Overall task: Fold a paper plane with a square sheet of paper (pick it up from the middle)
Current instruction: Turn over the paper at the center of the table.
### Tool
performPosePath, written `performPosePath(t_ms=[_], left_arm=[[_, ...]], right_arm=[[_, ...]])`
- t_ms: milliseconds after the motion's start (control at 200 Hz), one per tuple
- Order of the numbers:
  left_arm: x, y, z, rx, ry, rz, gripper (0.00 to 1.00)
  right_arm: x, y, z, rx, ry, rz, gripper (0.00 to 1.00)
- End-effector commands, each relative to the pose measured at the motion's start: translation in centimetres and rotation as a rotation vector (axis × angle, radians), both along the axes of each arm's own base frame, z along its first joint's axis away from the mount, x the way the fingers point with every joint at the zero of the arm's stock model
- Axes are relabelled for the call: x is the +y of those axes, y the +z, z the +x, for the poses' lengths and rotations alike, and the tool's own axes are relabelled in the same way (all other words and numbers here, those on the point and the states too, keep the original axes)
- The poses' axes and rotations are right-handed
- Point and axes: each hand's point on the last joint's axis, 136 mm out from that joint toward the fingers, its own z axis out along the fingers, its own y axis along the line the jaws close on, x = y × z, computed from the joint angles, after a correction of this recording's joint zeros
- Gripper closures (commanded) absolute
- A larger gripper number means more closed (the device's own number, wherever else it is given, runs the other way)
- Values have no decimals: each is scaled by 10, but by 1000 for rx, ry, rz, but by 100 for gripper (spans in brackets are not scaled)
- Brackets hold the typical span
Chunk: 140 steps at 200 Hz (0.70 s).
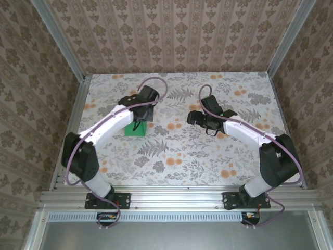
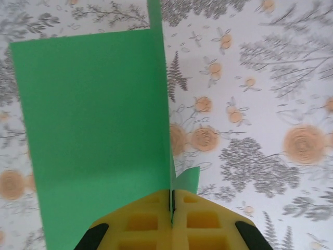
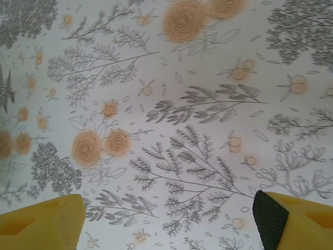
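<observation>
From the top view, we see the flowered desk (image 1: pixel 177 156) with the paper (image 1: pixel 136 130) a little left of centre, a small green patch. The left arm (image 1: pixel 106 125) arcs from its near-left base toward the far side. The left fingers (image 1: pixel 138 121) point down onto the paper. The right arm (image 1: pixel 250 133) reaches in from the near right. The right fingers (image 1: pixel 191 119) sit right of centre, pointing left, well apart from the paper with bare desk between. From up here we cannot tell how wide either pair stands.

In the left wrist view, the yellow left fingers (image 2: pixel 195 221) are pressed together at the bottom edge, with the paper (image 2: pixel 93 130) pinched in the seam between them. The paper is folded. One broad green flap spreads to the left in this view, and its fold line runs straight up from the fingers to the top edge. A small green corner shows just right of the seam. We cannot tell whether the paper touches the desk (image 2: pixel 260 104) below.

In the right wrist view, the right fingers (image 3: pixel 44 224) stand far apart at the two lower corners, one showing a black pad. They grip nothing, and between them lies the desk (image 3: pixel 171 130).
</observation>
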Motion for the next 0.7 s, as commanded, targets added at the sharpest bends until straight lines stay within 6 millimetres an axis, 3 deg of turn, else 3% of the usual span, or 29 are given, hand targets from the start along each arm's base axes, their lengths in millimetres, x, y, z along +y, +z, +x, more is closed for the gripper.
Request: performPosePath(t_ms=[0, 250, 470, 695], left_arm=[[10, -13, 1, 19, -15, 266, 96], [-48, -60, 10, 44, -86, 377, 94], [-104, -100, -7, 133, -176, 290, 93], [-135, -115, -19, 194, -217, 174, 85]], right_arm=[[-19, 15, 3, -68, -101, -1, 13], [-41, 23, -5, -103, -174, 28, 13], [-60, 28, -13, -120, -237, 35, 13], [-76, 28, -18, -137, -297, 42, 13]])
